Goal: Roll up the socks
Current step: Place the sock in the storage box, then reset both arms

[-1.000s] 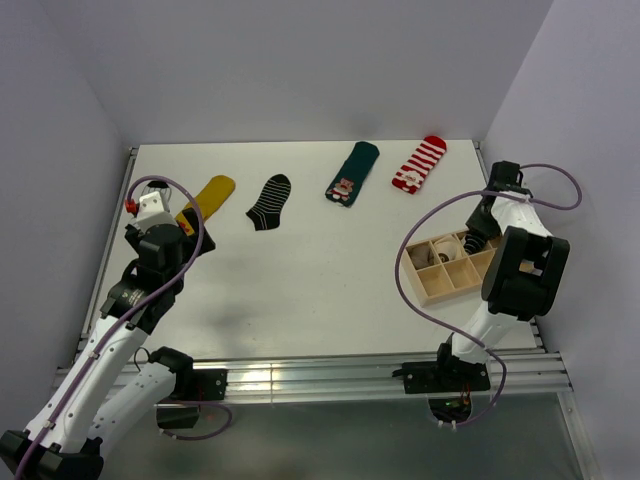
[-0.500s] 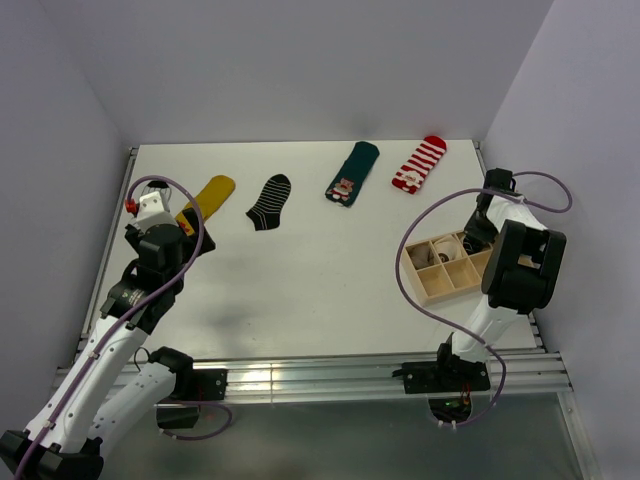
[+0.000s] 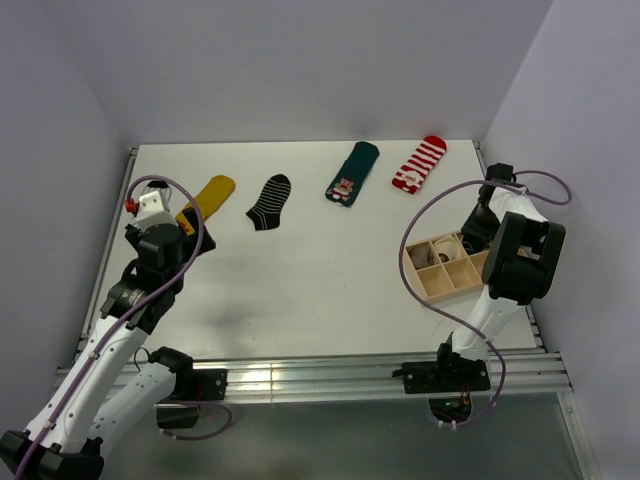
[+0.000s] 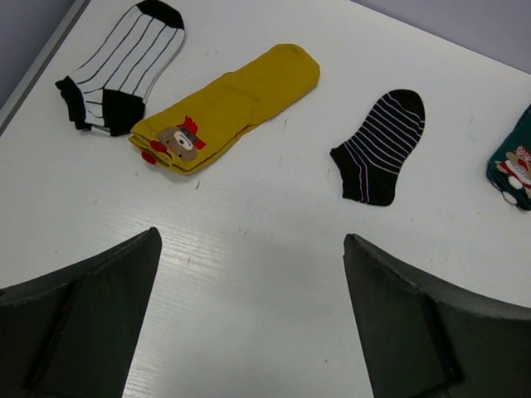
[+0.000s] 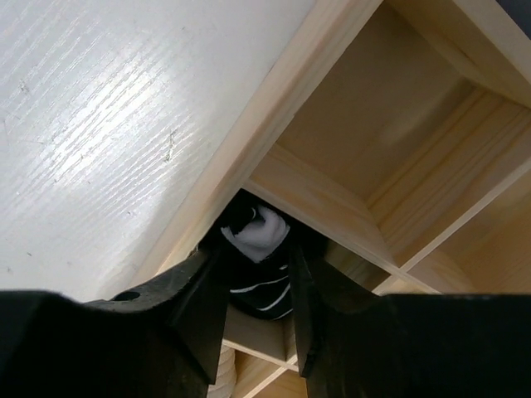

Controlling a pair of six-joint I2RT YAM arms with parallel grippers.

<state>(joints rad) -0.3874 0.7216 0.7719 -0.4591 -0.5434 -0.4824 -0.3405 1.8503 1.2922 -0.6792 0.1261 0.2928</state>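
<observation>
Several socks lie flat at the back of the table: a yellow one, a black one with thin white lines, a green one and a red-and-white striped one. The left wrist view also shows a white sock with black lines. My left gripper hovers open and empty, on the near side of the yellow sock. My right gripper reaches into a wooden box. Its fingers press both sides of a rolled black sock in a compartment.
The wooden compartment box stands at the right, close to the right wall, with another rolled sock in a left compartment. A raised rail edges the table on the left. Cables loop from both arms.
My right arm's wrist has shifted slightly toward the back over the box, and its cable loop has moved with it. The left arm and the flat socks have not moved.
</observation>
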